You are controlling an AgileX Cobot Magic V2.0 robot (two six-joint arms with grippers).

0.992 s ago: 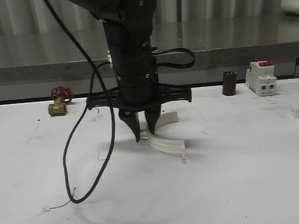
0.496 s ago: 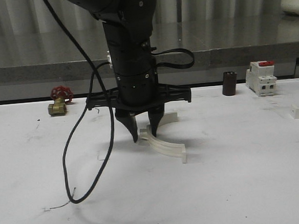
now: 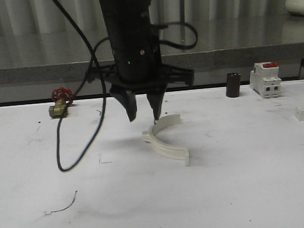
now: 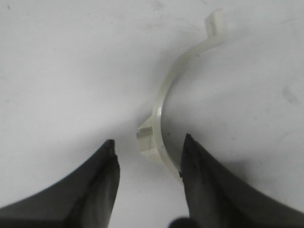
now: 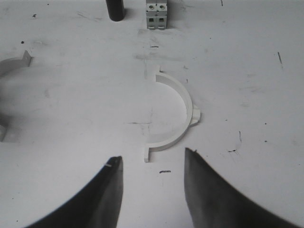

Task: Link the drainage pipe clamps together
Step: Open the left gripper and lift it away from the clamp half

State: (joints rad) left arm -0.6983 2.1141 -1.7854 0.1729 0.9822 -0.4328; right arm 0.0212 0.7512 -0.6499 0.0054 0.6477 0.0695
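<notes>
Left gripper (image 3: 143, 116) hovers with jaws parted, grasping nothing, just above a clamp (image 3: 165, 140) lying mid-table; right gripper (image 5: 151, 166) likewise spread.

A brass valve with a red handwheel (image 3: 60, 101) sits at the desk's (image 3: 241, 191) far left edge; a dark cylinder (image 3: 233, 85) and red-topped white breaker (image 3: 265, 79) stand far right.

front: level, faces forward | wrists: overhead, close, facing white table (image 3: 241, 191)
</notes>
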